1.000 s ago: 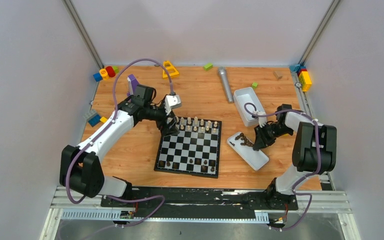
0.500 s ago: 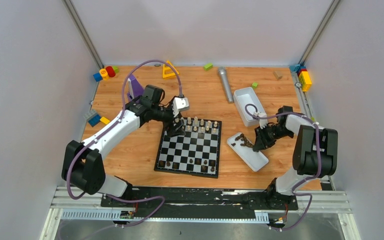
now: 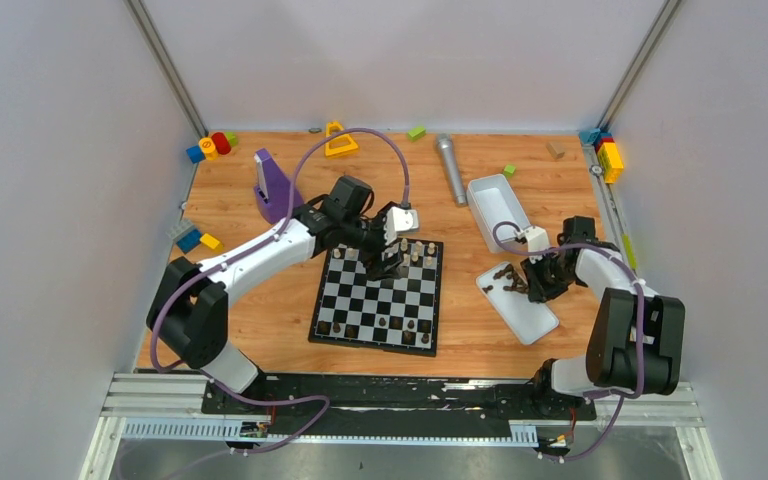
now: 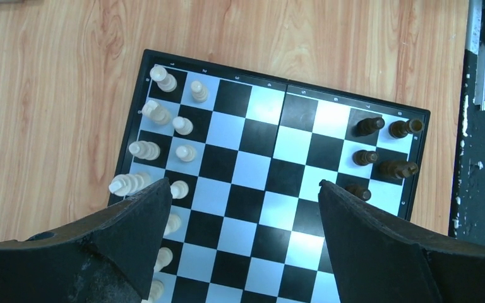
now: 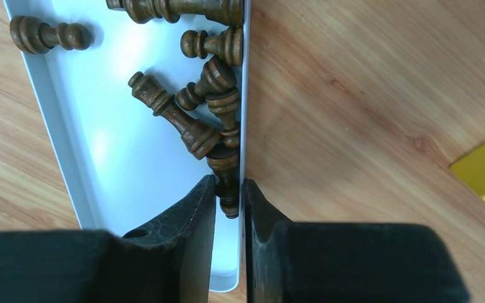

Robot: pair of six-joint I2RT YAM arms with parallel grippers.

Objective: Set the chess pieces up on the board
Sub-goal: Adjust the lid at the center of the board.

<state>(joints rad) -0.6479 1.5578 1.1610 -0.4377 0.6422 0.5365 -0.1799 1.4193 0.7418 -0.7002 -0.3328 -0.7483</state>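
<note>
The left end effector (image 4: 241, 186) hangs wide open over the board (image 4: 251, 169). Its black fingers (image 4: 126, 240) hide some cream pieces (image 4: 158, 113). The right end effector (image 5: 229, 182) pinches a dark piece (image 5: 228, 201) in the white tray (image 5: 132, 158); both ends of the piece are visible.

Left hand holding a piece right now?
No: the left wrist view shows the left hand wide open above the board, with nothing in the gap.

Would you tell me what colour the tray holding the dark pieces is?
The tray is white, clearest in the right wrist view.
</note>
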